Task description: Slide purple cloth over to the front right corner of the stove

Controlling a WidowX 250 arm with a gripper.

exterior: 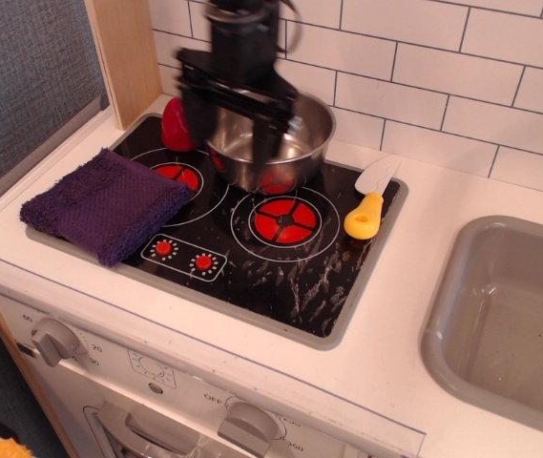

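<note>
The purple cloth (pixel 105 201) is seen as a dark, fuzzy terry towel, thick and roughly square, with a soft nubby pile and rounded corners. It is laid on the near left part of the stove (pixel 281 281), its left edge hanging over the grey rim onto the white table (pixel 414 315), and part of the left burner ring is covered by it. The claw (pixel 231 134) is held above the steel pot (pixel 276 143) at the far side of the stove, blurred in the view, with its two black fingers spread apart and nothing gripped between them. A red object (pixel 177 124) is set left of the pot, and a yellow-handled spatula (pixel 368 205) is laid at the right edge.
</note>
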